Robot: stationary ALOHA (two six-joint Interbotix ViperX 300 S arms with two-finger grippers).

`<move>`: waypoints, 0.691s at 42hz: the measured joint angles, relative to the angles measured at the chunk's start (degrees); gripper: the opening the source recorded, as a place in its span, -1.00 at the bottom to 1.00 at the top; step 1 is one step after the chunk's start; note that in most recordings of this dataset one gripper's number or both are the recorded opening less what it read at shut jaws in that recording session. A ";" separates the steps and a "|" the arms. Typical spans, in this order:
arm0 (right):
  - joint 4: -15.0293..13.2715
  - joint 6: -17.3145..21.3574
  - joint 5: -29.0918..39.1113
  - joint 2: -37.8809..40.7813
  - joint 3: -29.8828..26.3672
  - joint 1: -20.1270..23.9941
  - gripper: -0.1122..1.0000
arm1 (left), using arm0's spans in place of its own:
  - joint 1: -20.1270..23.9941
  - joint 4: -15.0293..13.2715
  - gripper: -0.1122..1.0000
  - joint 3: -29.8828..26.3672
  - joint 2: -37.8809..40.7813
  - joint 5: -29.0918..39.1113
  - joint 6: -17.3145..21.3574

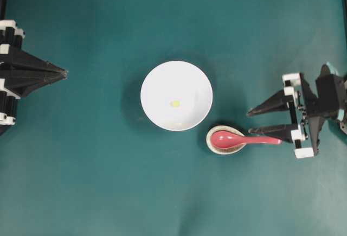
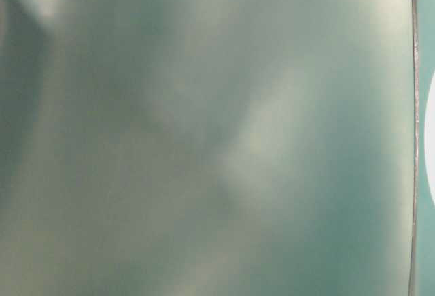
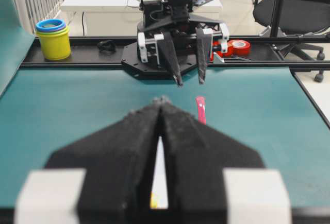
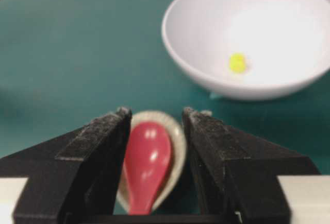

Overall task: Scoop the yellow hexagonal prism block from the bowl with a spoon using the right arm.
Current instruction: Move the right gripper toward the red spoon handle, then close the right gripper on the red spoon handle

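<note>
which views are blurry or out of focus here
Table-level view: almost wholly a blurred green-grey smear, only a sliver of the bowl at the right edge. Right wrist view: spoon fairly sharp, yellow block soft. Left wrist view: near end effector blurred, background crisp. Overhead view: sharp.

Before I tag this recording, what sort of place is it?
Probably a robotics lab: a teal-covered table, an office chair, a white desk and tape rolls behind the bench.

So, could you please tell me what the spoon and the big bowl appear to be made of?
The spoon: glossy pink-red glazed ceramic or hard plastic, judging by its sharp highlights. The bowl: smooth plain white, probably ceramic or melamine; softer sheen, thick rounded rim.
</note>
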 measured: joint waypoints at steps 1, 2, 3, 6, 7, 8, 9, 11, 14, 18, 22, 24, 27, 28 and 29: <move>0.97 0.00 -0.88 0.79 0.26 0.62 0.13 | 0.00 0.00 -0.80 0.00 0.00 0.00 0.00; 1.67 0.00 -1.67 1.49 0.44 1.32 0.13 | 0.00 0.00 -0.80 0.00 0.00 0.00 0.00; 2.29 0.09 -2.29 2.20 0.53 1.76 0.13 | -0.09 0.00 -0.80 0.00 0.00 0.09 0.00; 4.83 0.00 -4.57 4.75 0.88 4.04 0.13 | 0.00 0.00 -0.80 0.00 0.09 0.09 -0.09; 5.54 0.00 -5.10 5.36 0.97 4.66 0.13 | 0.00 0.00 -0.80 0.00 0.09 0.09 -0.09; 6.24 0.00 -5.80 6.15 1.14 5.36 0.13 | -0.09 0.00 -0.80 0.00 0.09 0.18 0.00; 6.94 0.00 -6.50 6.86 1.23 5.98 0.13 | 0.00 0.00 -0.80 0.00 0.09 0.18 0.00; 8.44 0.00 -8.26 8.26 1.49 7.47 0.13 | -0.09 0.00 -0.80 0.00 0.09 0.26 0.00; 10.55 0.18 -11.43 10.55 2.37 9.84 0.13 | -0.09 0.09 -0.80 0.00 0.09 0.62 -0.09; 13.18 1.58 -16.08 13.36 3.25 13.01 0.13 | 0.00 0.00 -0.80 0.00 0.18 0.88 -0.09; 14.68 3.43 -19.60 16.44 3.60 15.29 0.13 | 0.00 0.00 -0.80 0.00 0.09 1.32 0.00; 14.85 3.87 -20.83 17.93 3.60 16.00 0.12 | -0.09 0.00 -0.80 0.00 0.09 1.32 0.00; 14.94 4.66 -22.15 20.48 3.25 16.35 0.13 | -0.09 0.00 -0.80 0.00 0.18 1.41 0.00; 14.94 4.75 -22.41 21.36 3.08 16.44 0.13 | 0.00 0.00 -0.80 0.00 0.18 1.41 0.00; 14.94 4.75 -22.68 22.24 2.90 16.44 0.13 | -0.09 0.00 -0.80 0.00 0.09 1.41 0.00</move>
